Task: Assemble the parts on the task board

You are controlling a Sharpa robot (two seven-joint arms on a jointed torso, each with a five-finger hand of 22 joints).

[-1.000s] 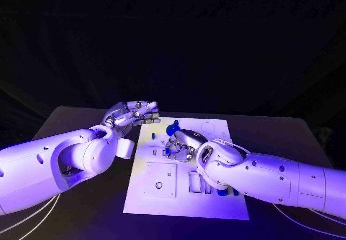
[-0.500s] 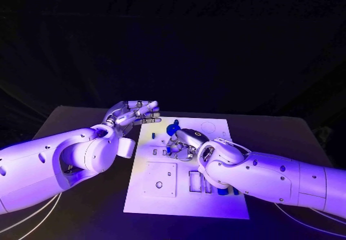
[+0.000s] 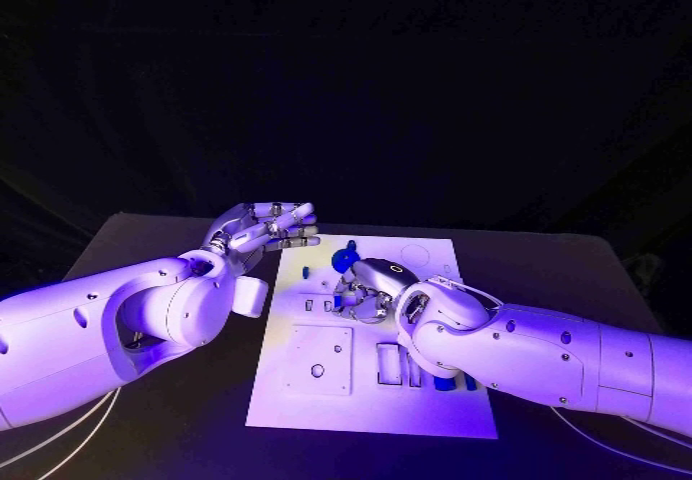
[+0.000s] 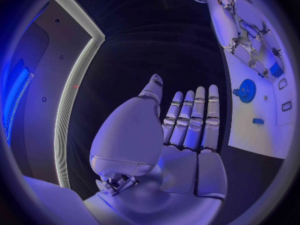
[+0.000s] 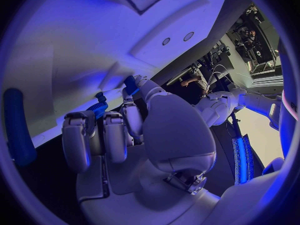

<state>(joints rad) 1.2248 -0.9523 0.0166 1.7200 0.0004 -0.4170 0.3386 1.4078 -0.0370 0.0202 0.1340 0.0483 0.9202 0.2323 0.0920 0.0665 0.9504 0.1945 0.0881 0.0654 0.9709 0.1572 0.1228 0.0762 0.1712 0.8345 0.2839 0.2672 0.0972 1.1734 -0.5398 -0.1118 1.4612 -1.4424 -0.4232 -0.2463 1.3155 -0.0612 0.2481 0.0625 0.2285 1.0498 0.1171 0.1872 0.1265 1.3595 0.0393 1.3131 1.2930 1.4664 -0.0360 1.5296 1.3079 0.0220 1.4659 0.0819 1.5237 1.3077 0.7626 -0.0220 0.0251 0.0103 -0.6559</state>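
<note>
The white task board lies in the middle of the black table. My right hand is curled down over the board's middle. Thumb and finger pinch a small blue part above the board. A blue gear stands on the board just beyond that hand, and it also appears as the blue gear in the left wrist view. My left hand hovers at the board's far left corner. Its fingers are straight and hold nothing.
Blue parts stand near the board's front right, beside narrow slots and a square plate. A small blue piece lies near the gear. A long blue piece lies beside my right hand.
</note>
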